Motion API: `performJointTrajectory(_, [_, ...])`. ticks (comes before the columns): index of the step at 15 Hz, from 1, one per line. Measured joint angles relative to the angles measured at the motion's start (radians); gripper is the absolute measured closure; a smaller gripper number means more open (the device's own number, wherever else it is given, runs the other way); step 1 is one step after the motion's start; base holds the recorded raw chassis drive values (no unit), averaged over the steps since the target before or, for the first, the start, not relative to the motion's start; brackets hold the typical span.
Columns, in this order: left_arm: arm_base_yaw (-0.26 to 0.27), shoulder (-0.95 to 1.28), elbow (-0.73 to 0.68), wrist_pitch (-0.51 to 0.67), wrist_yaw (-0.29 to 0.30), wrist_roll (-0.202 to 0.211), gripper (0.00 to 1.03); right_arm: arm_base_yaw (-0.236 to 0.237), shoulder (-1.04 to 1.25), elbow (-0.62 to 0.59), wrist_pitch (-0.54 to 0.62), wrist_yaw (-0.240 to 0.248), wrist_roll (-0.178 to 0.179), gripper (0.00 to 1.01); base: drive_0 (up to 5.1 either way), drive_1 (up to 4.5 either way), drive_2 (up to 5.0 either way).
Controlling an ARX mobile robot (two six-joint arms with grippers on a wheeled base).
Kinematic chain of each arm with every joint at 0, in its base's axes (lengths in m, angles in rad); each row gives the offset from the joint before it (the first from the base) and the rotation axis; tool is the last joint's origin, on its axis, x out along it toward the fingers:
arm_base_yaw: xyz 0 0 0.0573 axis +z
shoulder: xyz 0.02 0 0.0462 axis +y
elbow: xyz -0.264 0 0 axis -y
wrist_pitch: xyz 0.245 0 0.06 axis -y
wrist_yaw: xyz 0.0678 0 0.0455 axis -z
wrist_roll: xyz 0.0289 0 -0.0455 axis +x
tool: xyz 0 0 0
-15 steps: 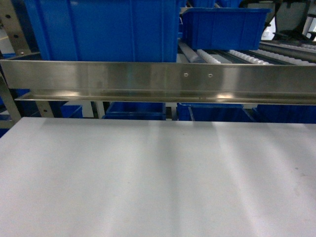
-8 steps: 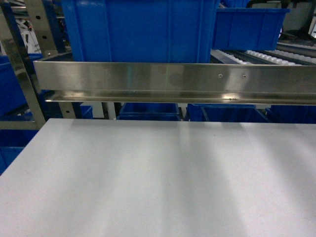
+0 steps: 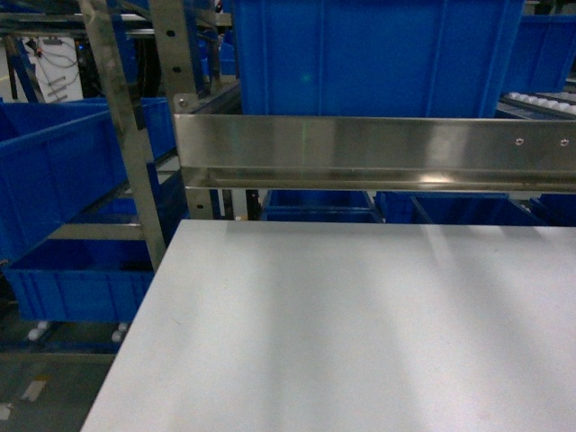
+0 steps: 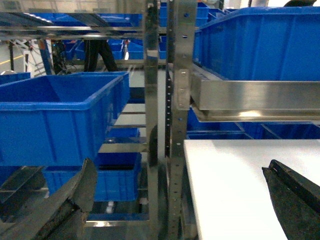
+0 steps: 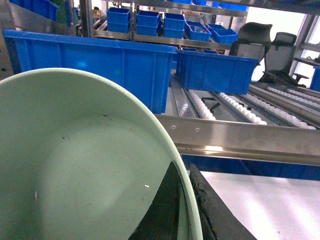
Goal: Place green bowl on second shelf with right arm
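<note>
The pale green bowl (image 5: 75, 165) fills the left of the right wrist view, tilted, with its glossy inside facing the camera. My right gripper (image 5: 184, 172) is shut on its rim, one black finger inside and one outside. Beyond it runs the steel rail (image 5: 240, 137) of the rack's shelf, with white roller tracks (image 5: 240, 107) behind. The same shelf rail (image 3: 378, 153) crosses the head view, where neither the bowl nor any gripper shows. My left gripper (image 4: 179, 165) stands open and holds nothing, level with the white table's left edge (image 4: 192, 190).
Large blue bins (image 3: 369, 63) sit on the shelf behind the rail, and more blue bins (image 3: 63, 180) stand on the rack to the left. Perforated steel uprights (image 4: 175, 125) rise at the table's left corner. The white tabletop (image 3: 360, 333) lies below the rail. Office chairs (image 5: 260, 40) stand far right.
The head view has swung left: rail, bins and table slid right in the picture, and the table's left edge, the uprights and the left-hand bins came into view.
</note>
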Motion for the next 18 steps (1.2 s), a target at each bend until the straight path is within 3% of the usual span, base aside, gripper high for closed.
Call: performJointTrajectory(18, [0.000, 0.000, 0.000, 0.000, -0.002, 0.000, 0.05, 0.000, 0.000, 0.000, 0.004, 0.000, 0.000, 0.98, -4.9, 2.70, 2.2])
